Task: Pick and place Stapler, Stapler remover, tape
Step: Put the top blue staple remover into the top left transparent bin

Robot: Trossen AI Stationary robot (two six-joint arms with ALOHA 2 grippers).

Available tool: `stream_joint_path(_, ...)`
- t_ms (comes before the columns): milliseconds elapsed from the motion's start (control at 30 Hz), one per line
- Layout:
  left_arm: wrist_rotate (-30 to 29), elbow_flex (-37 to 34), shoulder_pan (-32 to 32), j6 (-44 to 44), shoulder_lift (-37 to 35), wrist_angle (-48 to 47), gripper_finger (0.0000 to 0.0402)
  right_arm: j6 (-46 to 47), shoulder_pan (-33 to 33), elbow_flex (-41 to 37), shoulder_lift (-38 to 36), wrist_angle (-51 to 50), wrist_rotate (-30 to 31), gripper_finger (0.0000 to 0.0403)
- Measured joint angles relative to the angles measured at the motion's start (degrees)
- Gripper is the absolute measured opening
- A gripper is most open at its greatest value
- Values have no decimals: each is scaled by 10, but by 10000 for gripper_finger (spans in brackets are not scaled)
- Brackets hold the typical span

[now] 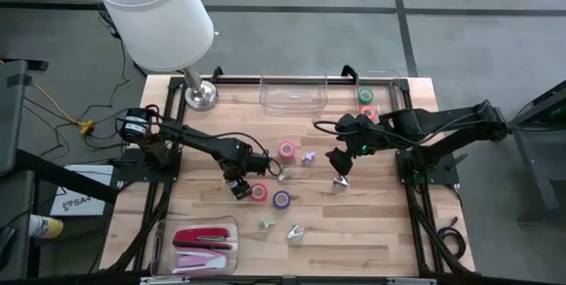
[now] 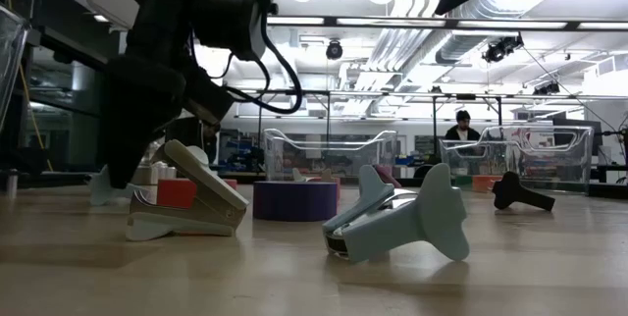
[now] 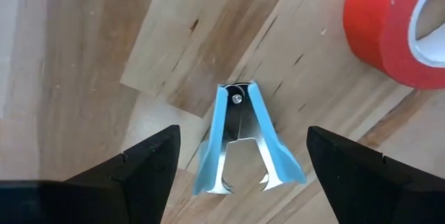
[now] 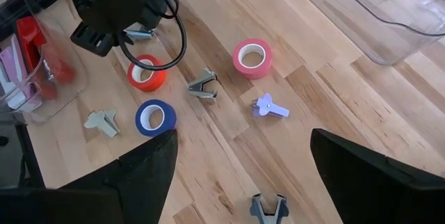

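Note:
My left gripper (image 1: 237,186) is open and points down at a light blue staple remover (image 3: 240,144) lying flat on the wood; its fingers stand well clear on either side. The red-orange tape (image 3: 396,26) lies just beside it. My right gripper (image 1: 340,163) is open and hovers above another staple remover (image 4: 269,206). Pink tape (image 1: 287,150), purple tape (image 1: 281,199) and red-orange tape (image 1: 258,192) lie flat mid-table. Green tape (image 1: 365,96) lies at the far right. Red and pink staplers (image 1: 202,237) rest in a clear tray.
Other staple removers lie scattered: lilac (image 1: 309,157), grey (image 1: 285,176), and two near the front (image 1: 267,224) (image 1: 294,231). A clear bin (image 1: 294,92) and a lamp (image 1: 155,11) stand at the far edge. Bare wood shows at the near right.

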Motion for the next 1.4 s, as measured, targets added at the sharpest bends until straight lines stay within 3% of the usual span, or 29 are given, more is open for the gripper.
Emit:
stream_joint_path(667, 14, 0, 0, 10, 0, -3, 199, 1, 0, 0, 0, 0, 0, 320)
stream_joint_path(1100, 16, 0, 0, 9, 0, -4, 106, 1, 0, 0, 0, 0, 0, 320)
stream_joint_path(1400, 20, 0, 1, 4, 0, -4, 97, 1, 0, 0, 0, 0, -2, 320)
